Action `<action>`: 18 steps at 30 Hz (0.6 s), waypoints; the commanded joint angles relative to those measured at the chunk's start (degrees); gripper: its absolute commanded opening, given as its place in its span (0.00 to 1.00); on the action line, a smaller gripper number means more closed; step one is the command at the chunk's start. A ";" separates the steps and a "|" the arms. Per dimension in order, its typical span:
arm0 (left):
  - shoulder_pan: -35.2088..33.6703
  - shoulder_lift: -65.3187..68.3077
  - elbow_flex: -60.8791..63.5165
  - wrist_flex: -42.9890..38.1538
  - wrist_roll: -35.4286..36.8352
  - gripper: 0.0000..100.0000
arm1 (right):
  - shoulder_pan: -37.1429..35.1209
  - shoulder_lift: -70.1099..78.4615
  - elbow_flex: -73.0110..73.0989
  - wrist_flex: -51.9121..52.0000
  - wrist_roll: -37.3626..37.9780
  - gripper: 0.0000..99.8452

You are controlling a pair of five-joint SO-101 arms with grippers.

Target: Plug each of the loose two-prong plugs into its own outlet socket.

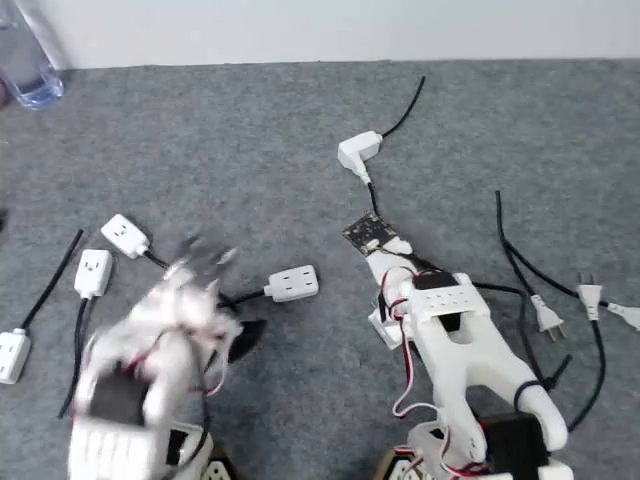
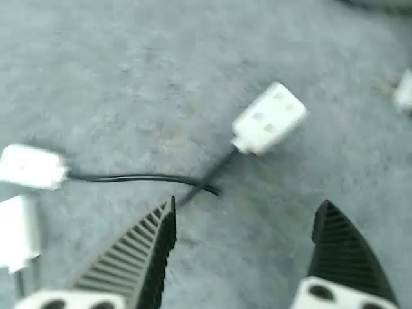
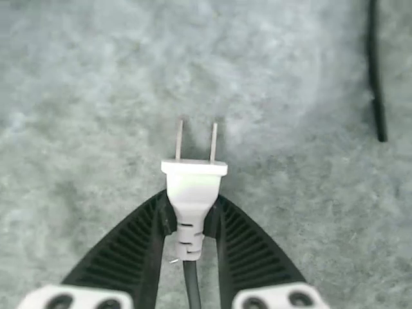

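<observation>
My right gripper (image 3: 192, 205) is shut on a white two-prong plug (image 3: 193, 180), prongs pointing away over the grey carpet. The right arm (image 1: 450, 330) stretches toward the table's middle. My left gripper (image 2: 248, 206) is open with nothing between its fingers, hovering short of a white outlet socket (image 2: 269, 119) on a black cable. In the high view that socket (image 1: 293, 283) lies just right of the blurred left arm (image 1: 170, 330). Two more sockets (image 1: 125, 235) (image 1: 93, 272) lie to the left, and another (image 1: 358, 152) sits farther back.
Loose plugs (image 1: 548, 318) (image 1: 590, 295) with black cords lie at the right edge. One more socket (image 1: 12, 355) sits at the far left edge. A clear bottle (image 1: 25, 60) stands at the back left corner. Black cables cross the carpet beneath my left gripper.
</observation>
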 commanded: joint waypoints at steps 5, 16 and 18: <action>-4.13 -20.84 5.93 -1.41 -0.97 0.32 | -1.36 -0.75 -7.91 9.10 0.53 0.01; -10.37 -15.74 19.30 -16.44 11.25 0.32 | -7.43 -0.75 -9.76 15.08 0.97 0.14; -12.40 -15.74 21.49 -18.64 14.42 0.32 | -8.84 -0.75 -9.76 14.99 1.32 0.15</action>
